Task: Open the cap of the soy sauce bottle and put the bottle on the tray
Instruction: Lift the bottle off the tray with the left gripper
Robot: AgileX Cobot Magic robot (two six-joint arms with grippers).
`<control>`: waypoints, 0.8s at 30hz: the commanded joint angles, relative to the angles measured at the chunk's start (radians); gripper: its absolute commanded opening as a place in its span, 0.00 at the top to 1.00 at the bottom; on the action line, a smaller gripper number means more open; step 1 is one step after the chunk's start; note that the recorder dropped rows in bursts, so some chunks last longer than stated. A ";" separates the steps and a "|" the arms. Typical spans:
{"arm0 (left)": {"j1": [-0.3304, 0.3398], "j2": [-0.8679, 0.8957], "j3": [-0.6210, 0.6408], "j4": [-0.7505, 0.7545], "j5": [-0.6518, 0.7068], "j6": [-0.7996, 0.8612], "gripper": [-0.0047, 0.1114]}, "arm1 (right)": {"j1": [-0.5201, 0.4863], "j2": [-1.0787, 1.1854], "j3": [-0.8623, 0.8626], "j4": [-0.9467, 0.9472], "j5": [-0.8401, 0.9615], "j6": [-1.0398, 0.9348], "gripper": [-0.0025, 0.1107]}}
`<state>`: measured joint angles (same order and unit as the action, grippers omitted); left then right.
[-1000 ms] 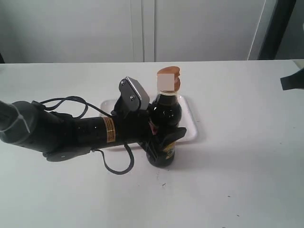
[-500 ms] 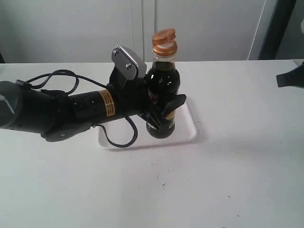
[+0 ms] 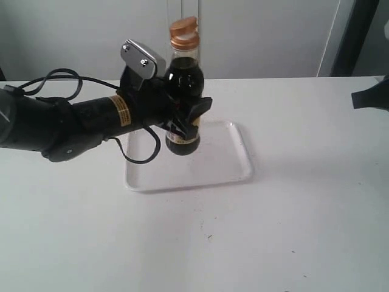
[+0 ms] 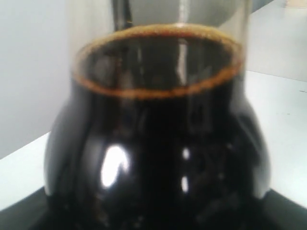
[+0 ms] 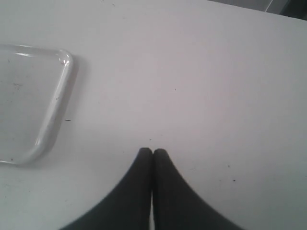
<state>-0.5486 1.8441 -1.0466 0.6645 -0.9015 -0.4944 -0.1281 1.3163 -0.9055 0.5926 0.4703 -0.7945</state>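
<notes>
My left gripper is shut on the soy sauce bottle around its labelled lower body and holds it upright. The bottle hangs over the back left part of the white tray, apparently raised off it. Its orange-brown cap sits on the neck, with the flip lid looking tilted up. The left wrist view is filled by the bottle's dark shoulder and the liquid line. My right gripper is shut and empty over the bare table, beside a corner of the tray; its dark tip shows at the far right edge.
The white table spreads all round the tray. A grey wall with a panel seam runs behind it. The left arm's black cable loops above the table on the left.
The left arm has lifted the bottle from the table in front of the tray and carried it up, back and left over the tray. The right gripper has stayed at the right edge.
</notes>
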 commanded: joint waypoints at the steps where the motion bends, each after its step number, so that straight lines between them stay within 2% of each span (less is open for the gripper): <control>1: 0.045 -0.030 -0.023 -0.029 -0.120 -0.026 0.96 | -0.001 0.002 0.003 0.012 -0.015 -0.012 0.98; 14: 0.061 -0.013 -0.025 -0.042 -0.126 -0.023 0.96 | -0.001 0.002 0.003 0.017 -0.019 -0.012 0.98; 19: 0.061 0.032 -0.026 -0.060 -0.204 -0.009 0.96 | -0.001 0.002 0.003 0.025 -0.015 -0.012 0.98; 24: 0.061 0.085 -0.066 -0.050 -0.207 0.001 0.96 | -0.001 0.002 0.003 0.028 -0.014 -0.012 0.98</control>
<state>-0.4883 1.9286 -1.0766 0.6378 -1.0060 -0.4985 -0.1281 1.3163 -0.9055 0.6069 0.4583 -0.7962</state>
